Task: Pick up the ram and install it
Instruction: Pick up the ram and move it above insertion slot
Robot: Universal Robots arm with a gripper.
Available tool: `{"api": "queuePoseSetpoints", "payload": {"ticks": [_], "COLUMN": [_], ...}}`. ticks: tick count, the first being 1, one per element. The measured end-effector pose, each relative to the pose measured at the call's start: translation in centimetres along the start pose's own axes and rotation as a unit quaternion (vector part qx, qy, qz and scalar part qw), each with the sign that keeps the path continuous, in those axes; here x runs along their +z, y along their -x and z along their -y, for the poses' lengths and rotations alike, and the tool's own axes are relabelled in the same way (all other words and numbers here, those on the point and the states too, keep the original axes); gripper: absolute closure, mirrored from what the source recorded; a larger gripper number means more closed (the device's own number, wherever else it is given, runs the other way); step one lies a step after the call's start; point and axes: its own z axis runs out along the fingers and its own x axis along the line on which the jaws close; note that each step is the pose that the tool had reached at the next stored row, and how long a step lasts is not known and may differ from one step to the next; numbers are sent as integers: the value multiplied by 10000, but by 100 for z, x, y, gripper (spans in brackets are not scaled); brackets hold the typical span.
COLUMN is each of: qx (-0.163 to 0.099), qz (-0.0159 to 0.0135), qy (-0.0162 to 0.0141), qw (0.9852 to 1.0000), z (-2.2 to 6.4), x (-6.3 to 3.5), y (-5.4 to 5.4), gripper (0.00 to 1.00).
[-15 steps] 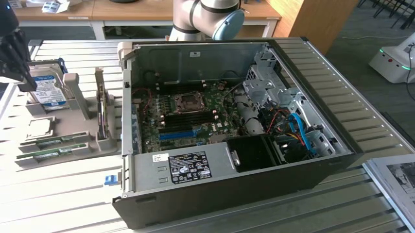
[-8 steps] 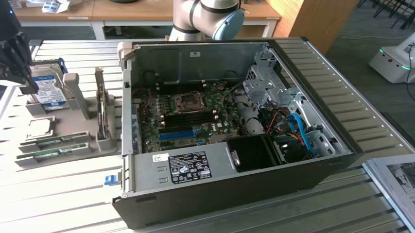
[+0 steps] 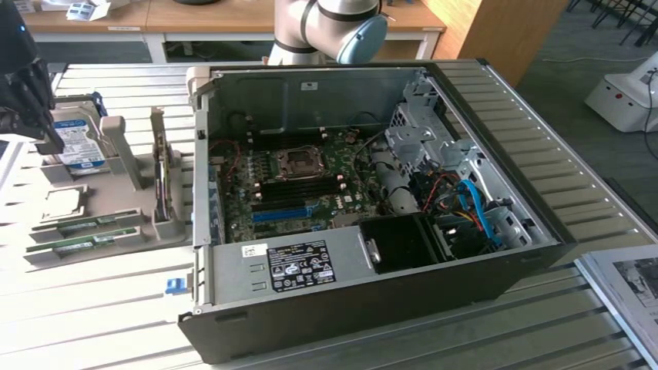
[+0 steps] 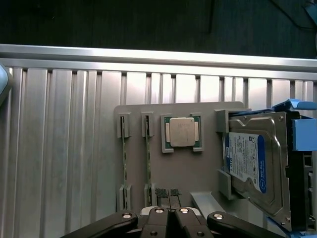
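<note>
Two green ram sticks stand on edge in a grey holder plate [image 4: 198, 168]; one ram stick [image 4: 124, 158] is on the outer side, the other ram stick [image 4: 147, 161] sits closer to my gripper. In the exterior view both sticks [image 3: 88, 225] [image 3: 88, 245] lie at the exterior view's left of the open computer case [image 3: 360, 308]. My gripper [image 4: 168, 194] hovers above the holder, shut with nothing between its fingertips [image 4: 161, 192], just beside the nearer stick. The dark gripper body [image 3: 23, 96] shows at the exterior view's far left. The motherboard's black slots [image 3: 298, 185] lie bare inside the case.
On the same holder sit a square silver processor [image 4: 181, 132] and a silver hard drive [image 4: 252, 158] with a blue-white label. A bright blue slot strip [image 3: 280, 214] lies on the motherboard. The table is ribbed aluminium [image 4: 59, 148]. A small blue part [image 3: 175, 286] lies by the case's front corner.
</note>
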Motion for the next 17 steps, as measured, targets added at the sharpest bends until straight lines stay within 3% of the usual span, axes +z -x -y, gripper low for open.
{"api": "queuePoseSetpoints", "payload": {"ticks": [17], "qx": [0], "qz": [0], "qy": [0], "qw": [10000], "z": [6], "x": [200], "y": [-4], "gripper": [90]}}
